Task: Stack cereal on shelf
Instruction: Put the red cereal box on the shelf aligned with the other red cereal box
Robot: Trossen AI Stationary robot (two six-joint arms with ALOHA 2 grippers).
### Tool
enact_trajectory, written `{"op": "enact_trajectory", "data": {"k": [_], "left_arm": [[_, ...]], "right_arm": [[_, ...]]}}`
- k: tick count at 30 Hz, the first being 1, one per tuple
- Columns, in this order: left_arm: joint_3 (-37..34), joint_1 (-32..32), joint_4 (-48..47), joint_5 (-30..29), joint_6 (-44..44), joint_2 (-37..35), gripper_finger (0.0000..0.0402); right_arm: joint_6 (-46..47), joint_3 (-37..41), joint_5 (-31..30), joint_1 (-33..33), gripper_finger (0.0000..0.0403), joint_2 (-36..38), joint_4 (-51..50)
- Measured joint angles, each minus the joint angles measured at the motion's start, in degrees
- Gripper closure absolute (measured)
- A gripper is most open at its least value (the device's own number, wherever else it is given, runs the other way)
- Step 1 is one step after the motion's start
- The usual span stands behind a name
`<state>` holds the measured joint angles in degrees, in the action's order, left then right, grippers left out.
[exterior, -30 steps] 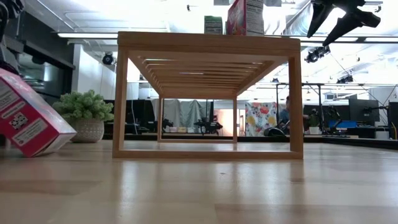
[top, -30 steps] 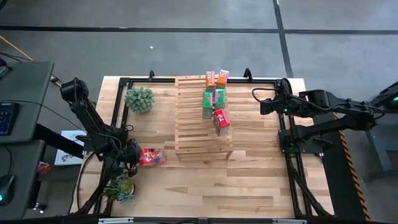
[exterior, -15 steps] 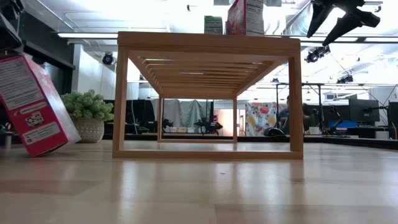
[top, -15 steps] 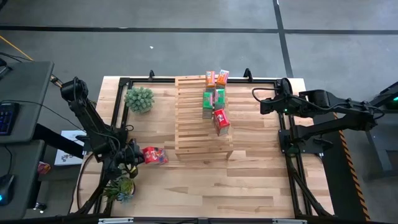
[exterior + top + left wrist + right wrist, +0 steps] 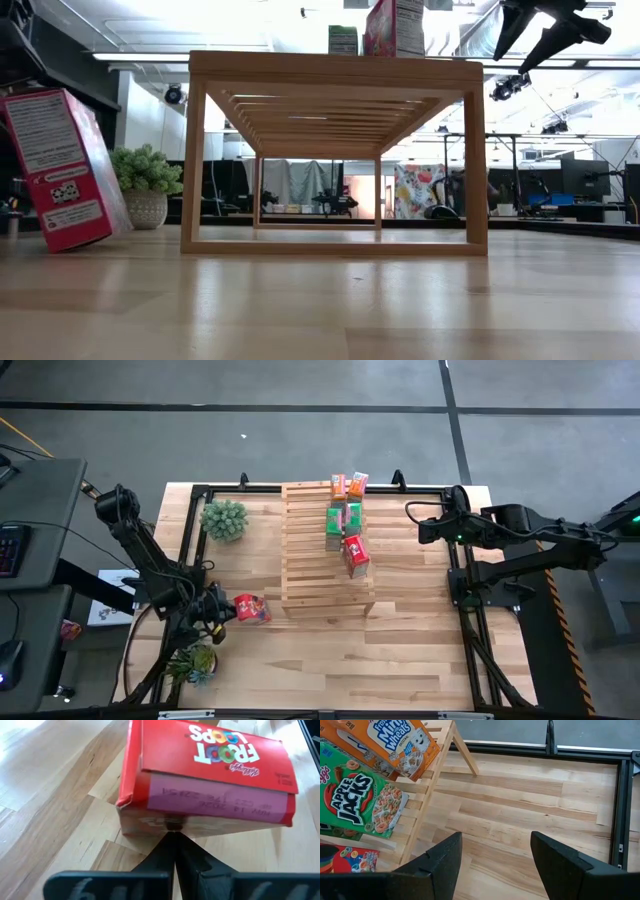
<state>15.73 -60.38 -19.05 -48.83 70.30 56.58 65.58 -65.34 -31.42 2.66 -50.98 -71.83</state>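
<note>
A red cereal box (image 5: 252, 608) stands on the table left of the shelf (image 5: 310, 565), resting on its bottom edge with its top leaning toward the table's left (image 5: 62, 170). My left gripper (image 5: 218, 610) is shut, right beside it on its left. On the shelf top stand two orange boxes (image 5: 348, 484), two green boxes (image 5: 344, 517) and another red box (image 5: 355, 555). My right gripper (image 5: 412, 520) hangs open over the table's right edge, beside the shelf and touching nothing; its wrist view shows the gap (image 5: 492, 855). My left gripper (image 5: 174, 836) touches the red box with the tips of its shut fingers. They meet the shadowed face (image 5: 172, 824) just beside the date-stamped end (image 5: 215, 806). The fingers come roughly level from the table's left. The box stands on the table, slightly tilted.
One potted plant (image 5: 223, 519) stands near the far left corner, another (image 5: 192, 660) near the left front corner behind my left arm. The black frame (image 5: 455, 575) runs along the table edges. Bare tabletop lies in front of the shelf (image 5: 335, 70).
The red box has tipped up from a steep lean to nearly upright, turning about its bottom edge, which stayed on the table. My left gripper has stayed at the box's left side, shifting slightly toward the shelf.
</note>
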Motion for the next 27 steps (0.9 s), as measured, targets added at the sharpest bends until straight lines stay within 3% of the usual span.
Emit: {"op": "enact_trajectory", "data": {"k": [27], "left_arm": [[0.0, 2.7, 2.8, 0.2, -3.3, 0.0, 0.0402]], "right_arm": [[0.0, 0.0, 0.2, 0.0, 0.0174, 0.0, 0.0]]}}
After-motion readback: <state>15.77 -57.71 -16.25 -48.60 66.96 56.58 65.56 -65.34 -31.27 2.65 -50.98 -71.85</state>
